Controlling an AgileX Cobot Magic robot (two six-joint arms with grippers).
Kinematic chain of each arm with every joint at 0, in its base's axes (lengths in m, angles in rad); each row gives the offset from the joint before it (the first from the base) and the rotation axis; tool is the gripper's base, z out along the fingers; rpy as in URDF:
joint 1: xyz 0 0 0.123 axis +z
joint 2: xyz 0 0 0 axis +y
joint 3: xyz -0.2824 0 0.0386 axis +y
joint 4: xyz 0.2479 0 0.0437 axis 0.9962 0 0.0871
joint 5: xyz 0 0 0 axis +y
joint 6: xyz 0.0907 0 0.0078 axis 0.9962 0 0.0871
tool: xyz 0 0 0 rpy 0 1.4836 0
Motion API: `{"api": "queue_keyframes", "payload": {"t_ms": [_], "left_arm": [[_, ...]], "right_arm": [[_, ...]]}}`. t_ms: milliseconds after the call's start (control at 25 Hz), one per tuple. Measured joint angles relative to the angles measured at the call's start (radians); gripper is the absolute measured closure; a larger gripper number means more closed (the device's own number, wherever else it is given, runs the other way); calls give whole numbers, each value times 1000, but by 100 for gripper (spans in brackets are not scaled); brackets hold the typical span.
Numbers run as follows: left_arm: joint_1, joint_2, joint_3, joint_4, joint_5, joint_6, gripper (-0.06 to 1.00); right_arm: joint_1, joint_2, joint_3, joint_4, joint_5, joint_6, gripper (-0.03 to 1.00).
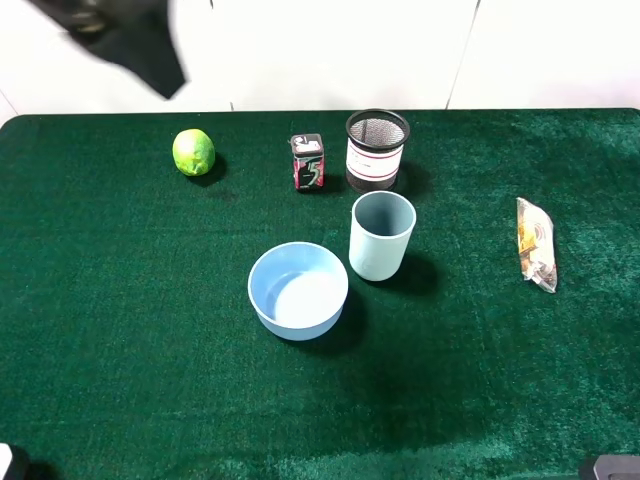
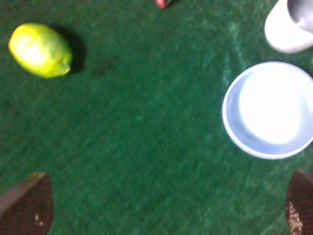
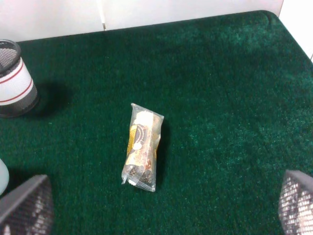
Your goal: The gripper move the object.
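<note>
Green felt bench (image 1: pixel 120 330), white wall behind. Pen cup (image 1: pixel 377 150) upright at back. Both hands (image 2: pixel 161 208) (image 3: pixel 161 208) wide open, empty.

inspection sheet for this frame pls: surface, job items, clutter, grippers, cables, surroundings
Surface: green felt table, no spills seen.
Job's things: mesh pen cup upright at the back, untouched, just behind the grey-blue cup.
Clutter: lime back left; small box beside the pen cup; blue bowl next to the grey-blue cup; snack packet lying flat on the right.
Grippers: left gripper jaws wide apart, empty, over bare felt; right gripper jaws wide apart, empty, above the packet.
Cables: nothing seen.
Surroundings: white wall behind; dark blurred shape top left, the left gripper.
</note>
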Motion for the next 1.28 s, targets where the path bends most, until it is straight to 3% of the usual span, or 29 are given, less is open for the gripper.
{"api": "queue_keyframes", "payload": {"t_ms": [440,840,960,1280], "left_arm": [[0,-464,295,40,2,0,-2],[6,-771,420,42,2,12,-2],[61,-851,469,42,2,28,-2],[314,-1061,640,-16,2,28,-2]], "right_arm": [[0,0,0,0,0,0,28],[0,0,0,0,0,0,28],[0,0,0,0,0,0,28],[0,0,0,0,0,0,28]]}}
